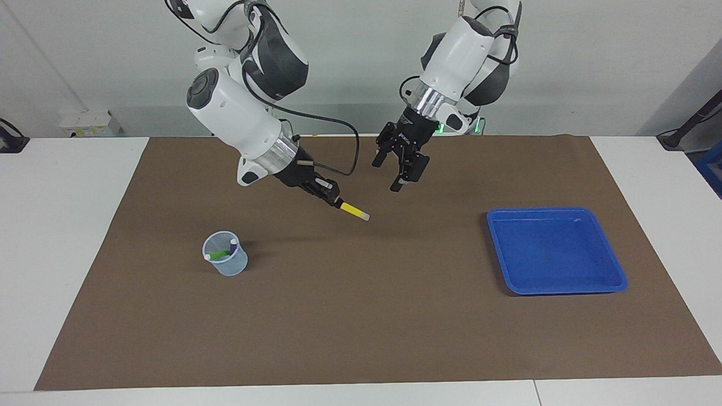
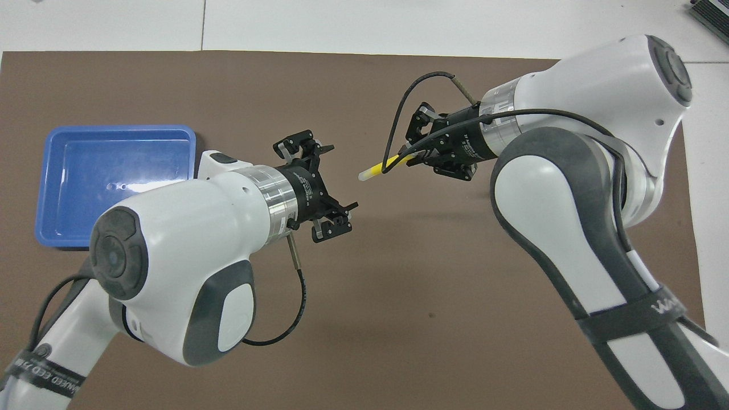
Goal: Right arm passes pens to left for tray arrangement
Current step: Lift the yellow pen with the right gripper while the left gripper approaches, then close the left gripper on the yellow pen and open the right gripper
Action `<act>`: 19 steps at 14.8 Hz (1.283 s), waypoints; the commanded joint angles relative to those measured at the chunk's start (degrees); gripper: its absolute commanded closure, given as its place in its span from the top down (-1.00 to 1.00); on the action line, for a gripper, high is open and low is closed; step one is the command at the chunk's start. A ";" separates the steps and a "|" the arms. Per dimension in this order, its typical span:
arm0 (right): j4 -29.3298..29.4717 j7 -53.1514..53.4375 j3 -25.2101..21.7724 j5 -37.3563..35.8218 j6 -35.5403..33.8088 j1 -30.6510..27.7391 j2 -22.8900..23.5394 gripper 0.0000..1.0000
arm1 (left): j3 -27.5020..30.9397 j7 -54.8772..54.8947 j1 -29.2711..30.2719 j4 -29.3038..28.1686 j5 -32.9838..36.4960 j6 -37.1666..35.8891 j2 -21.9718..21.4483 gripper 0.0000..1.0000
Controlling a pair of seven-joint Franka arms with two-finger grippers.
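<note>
Right gripper (image 1: 333, 201) is up over the middle of the brown mat (image 1: 361, 316), fingers pinched on the yellow pen (image 1: 354, 210). The pen sticks out past the fingertips, tilted downward, its pale end pointing toward the left gripper (image 1: 395, 175). In the overhead view the yellow pen (image 2: 380, 168) runs from the right gripper (image 2: 411, 160) toward the left gripper (image 2: 330, 185), and a clear gap separates the pale tip from the left fingers.

Left gripper is also in the air over the mat's middle, fingers spread wide, holding nothing, aimed toward the pen tip. It is near the pen but apart from it.

The purple pen (image 1: 232, 246) and green pen (image 1: 216, 255) stand leaning in the cup (image 1: 225, 262) at the right arm's end of the mat.

The tray (image 1: 555, 251) rests on the mat at the left arm's end, with no pen in it, well apart from both grippers. The overhead view shows the tray (image 2: 114, 134) likewise.
</note>
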 commanded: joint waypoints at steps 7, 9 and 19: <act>-2.61 2.18 0.06 3.02 0.88 -0.35 -1.53 -0.99 | 0.86 -1.86 -4.07 1.30 -0.97 10.89 7.53 1.00; -2.61 2.09 0.06 2.93 0.97 -0.35 -1.53 -0.99 | 0.86 -1.86 -5.56 1.48 -0.88 11.33 7.53 0.96; -2.87 2.00 0.06 2.93 0.97 -0.35 -1.61 -0.98 | 0.86 -1.60 -7.24 2.27 -0.36 13.88 10.08 0.54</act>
